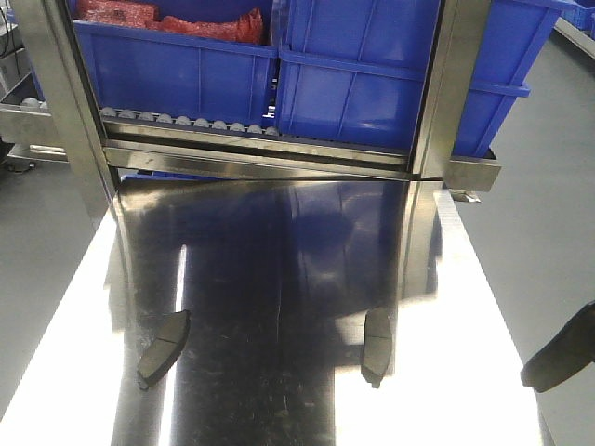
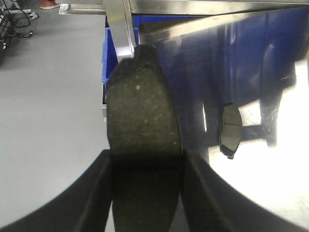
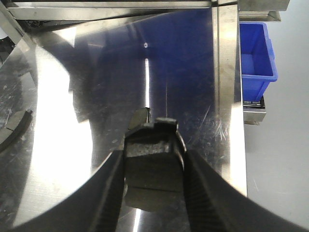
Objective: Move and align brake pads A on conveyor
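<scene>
My left gripper (image 2: 146, 159) is shut on a dark grey brake pad (image 2: 142, 106), which stands lengthwise out of the fingers near the steel table's left edge. My right gripper (image 3: 154, 162) is shut on another brake pad (image 3: 152, 145), held over the table's right part. Two more pads lie on the shiny steel tabletop (image 1: 279, 279): one at the left (image 1: 163, 348) and one at the right (image 1: 376, 346). A lying pad (image 2: 230, 129) shows in the left wrist view, and another (image 3: 12, 130) at the right wrist view's left edge. The conveyor is this steel table.
A steel roller rack (image 1: 260, 153) with blue bins (image 1: 353, 84) stands at the table's far end; one bin holds red items (image 1: 167, 20). A small blue bin (image 3: 256, 53) sits beyond the table's right edge. Part of the dark brake pad in my right gripper (image 1: 562, 358) shows there.
</scene>
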### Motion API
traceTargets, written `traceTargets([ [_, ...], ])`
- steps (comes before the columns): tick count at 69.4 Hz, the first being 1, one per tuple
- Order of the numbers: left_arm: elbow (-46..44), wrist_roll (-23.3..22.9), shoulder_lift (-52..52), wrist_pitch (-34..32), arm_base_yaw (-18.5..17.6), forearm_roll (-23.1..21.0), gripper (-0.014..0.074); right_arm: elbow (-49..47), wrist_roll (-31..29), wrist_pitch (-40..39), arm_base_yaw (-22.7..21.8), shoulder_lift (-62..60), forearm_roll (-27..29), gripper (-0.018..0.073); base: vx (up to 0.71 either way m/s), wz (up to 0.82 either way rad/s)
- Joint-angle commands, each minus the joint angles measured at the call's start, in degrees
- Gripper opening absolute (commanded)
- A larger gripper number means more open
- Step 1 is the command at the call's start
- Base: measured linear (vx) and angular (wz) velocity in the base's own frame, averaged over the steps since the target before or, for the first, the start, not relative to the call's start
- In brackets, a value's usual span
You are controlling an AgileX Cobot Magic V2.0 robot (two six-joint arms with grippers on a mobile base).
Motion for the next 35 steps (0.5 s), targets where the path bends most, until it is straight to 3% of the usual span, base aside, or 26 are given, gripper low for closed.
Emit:
traceTargets([
  [1,-1.32,-0.29,0.30,-4.61,-0.23,0.65,-0.0006,-1.83,-0.65,-4.68,-0.25,0.03,0.24,-0.0012,-0.01,0.03],
  [35,-1.32,-0.29,0.30,-4.61,-0.23,0.65,-0.0006,-1.83,-0.65,-4.68,-0.25,0.03,0.24,-0.0012,-0.04,0.04],
])
